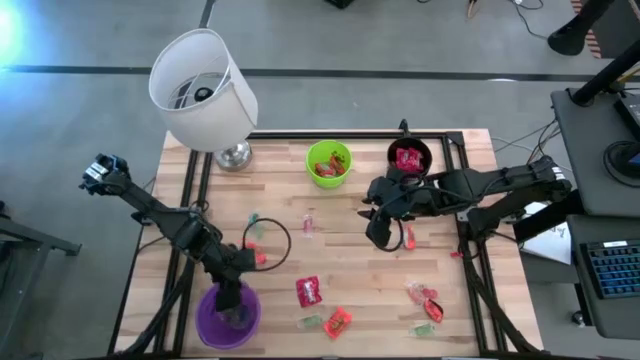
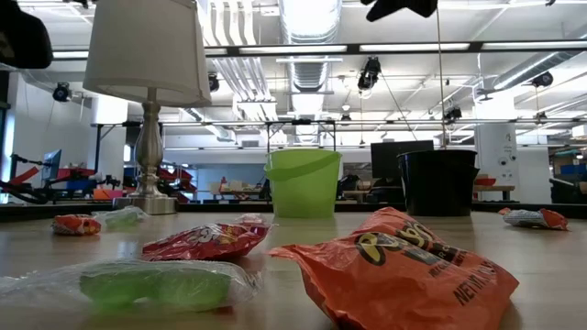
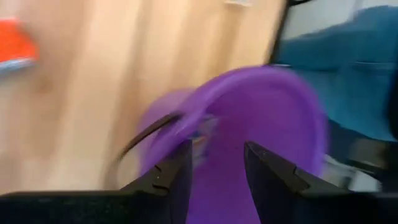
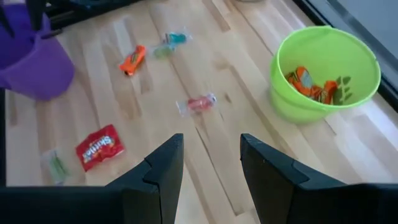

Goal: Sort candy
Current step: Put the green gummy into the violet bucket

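- While the left gripper (image 1: 232, 292) hangs over the round purple plastic cup (image 1: 228, 315) at the table's near left corner, its dark fingers (image 3: 176, 180) stand apart with nothing visibly between them; the left wrist view looks down into the cup past them.
- Right gripper (image 1: 380, 232) sits above the middle of the pale wooden slatted table (image 1: 350, 270), just in front of the black round cup (image 1: 409, 158); its fingers (image 4: 163, 168) are spread, nothing held.
- Black cup holds red wrapped candy (image 1: 408, 159), at the far right of the table.
- Lime-green plastic cup (image 1: 329, 163) stands left of the black one, with orange wrapped candy (image 4: 308, 84) inside.
- Red flat candy packet (image 1: 309, 291) lies near the table's front centre, well apart from either gripper.
- Orange flat candy packet (image 1: 338, 321) lies just right of and nearer the front than the red packet; it fills the foreground of the low view.
- Green clear-wrapped sweet (image 1: 311, 322) lies beside it at the front edge.
- Small pink clear-wrapped sweet (image 1: 309, 223) lies mid-table, between the arms.
- Small orange-red wrapped sweet (image 4: 133, 60) and a teal-wrapped sweet (image 4: 173, 39) lie close to the left arm, left of centre.
- Loose cluster of red and green wrapped sweets (image 1: 426, 300) lies at front right.
- White-shaded table lamp with silver base (image 1: 203, 88) stands at the far left corner.
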`<state>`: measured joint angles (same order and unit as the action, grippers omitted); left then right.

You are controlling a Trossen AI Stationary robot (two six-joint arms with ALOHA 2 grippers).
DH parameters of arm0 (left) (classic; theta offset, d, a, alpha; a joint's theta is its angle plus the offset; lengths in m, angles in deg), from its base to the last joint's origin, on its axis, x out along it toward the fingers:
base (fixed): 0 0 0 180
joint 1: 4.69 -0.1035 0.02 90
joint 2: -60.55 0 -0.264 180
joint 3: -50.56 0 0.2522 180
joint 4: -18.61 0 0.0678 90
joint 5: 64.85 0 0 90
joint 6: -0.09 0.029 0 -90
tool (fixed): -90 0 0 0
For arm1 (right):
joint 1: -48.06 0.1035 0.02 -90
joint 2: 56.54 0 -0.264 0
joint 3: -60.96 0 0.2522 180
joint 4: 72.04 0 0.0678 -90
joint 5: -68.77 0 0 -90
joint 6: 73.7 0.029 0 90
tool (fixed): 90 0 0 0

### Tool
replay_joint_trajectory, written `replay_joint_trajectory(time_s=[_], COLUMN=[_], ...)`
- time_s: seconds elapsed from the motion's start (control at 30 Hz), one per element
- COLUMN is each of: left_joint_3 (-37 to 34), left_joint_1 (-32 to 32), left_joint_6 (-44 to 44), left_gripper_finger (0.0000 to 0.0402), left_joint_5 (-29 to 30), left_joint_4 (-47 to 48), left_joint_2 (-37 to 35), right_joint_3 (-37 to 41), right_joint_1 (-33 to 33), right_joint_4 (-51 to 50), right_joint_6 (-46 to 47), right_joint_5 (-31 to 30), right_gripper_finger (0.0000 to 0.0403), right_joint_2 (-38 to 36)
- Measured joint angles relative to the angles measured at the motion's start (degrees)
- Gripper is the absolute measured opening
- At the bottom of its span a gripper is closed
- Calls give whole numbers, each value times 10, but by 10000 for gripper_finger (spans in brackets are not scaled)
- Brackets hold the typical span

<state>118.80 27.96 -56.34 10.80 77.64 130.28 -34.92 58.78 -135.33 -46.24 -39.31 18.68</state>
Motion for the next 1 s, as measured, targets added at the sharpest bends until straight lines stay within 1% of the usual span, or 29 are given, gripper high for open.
replay_joint_trajectory(time_s=[0.13, 0.23, 0.43, 0.5, 0.57, 0.7, 0.8, 0.87, 1.0], left_joint_3=[1, 8, 43, 56, 71, 96, 106, 106, 101], left_joint_1=[0, -2, -2, -2, -2, -5, -14, -28, -66], left_joint_6=[2, 0, -9, -6, 2, 5, -6, -17, -42], left_gripper_finger=[126, 127, 136, 141, 146, 160, 177, 191, 207], left_joint_5=[74, 124, 136, 157, 199, 313, 390, 411, 414], left_joint_4=[80, 110, 114, 125, 155, 252, 298, 299, 279], left_joint_2=[-32, -62, -113, -123, -129, -132, -131, -130, -121], right_joint_3=[30, 57, 81, 81, 81, 83, 83, 83, 84], right_joint_1=[-4, -12, -21, -24, -28, -36, -44, -47, -48], right_joint_4=[15, 19, 23, 26, 32, 56, 56, 57, 56], right_joint_6=[15, 46, 70, 71, 71, 69, 64, 62, 49], right_joint_5=[-3, -15, -15, -16, -17, -29, -30, -30, -30], right_gripper_finger=[151, 151, 151, 151, 151, 151, 151, 151, 151], right_joint_2=[0, 0, 0, 0, 0, 2, 12, 20, 32])
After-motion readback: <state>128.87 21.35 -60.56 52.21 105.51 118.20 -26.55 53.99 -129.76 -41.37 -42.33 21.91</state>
